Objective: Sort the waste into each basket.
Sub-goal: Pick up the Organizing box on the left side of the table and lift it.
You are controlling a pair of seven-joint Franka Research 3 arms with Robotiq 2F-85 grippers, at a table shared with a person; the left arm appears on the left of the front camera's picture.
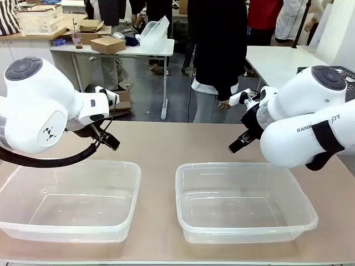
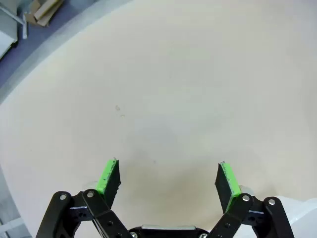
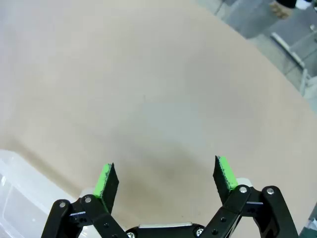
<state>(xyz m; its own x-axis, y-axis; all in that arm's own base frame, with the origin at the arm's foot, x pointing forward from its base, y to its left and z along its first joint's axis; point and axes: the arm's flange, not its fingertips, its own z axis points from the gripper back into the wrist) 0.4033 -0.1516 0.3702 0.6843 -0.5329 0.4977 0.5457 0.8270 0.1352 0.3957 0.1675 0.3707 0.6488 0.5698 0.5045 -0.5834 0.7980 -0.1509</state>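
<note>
now, left hand (image 1: 109, 142) and right hand (image 1: 236, 147) both spread above bare surface (image 1: 161, 144)

each hand's green pads (image 2: 110, 174) stand wide apart over open surface just beyond the far rims of the two baskets. left basket (image 1: 72, 164) and right basket (image 1: 233, 165) sit side by side near the surface's front edge, apart, a bare strip between them. the right basket's rounded corner shows at the right wrist view's lower left. a person (image 1: 216, 50) stands at the far edge.
</note>
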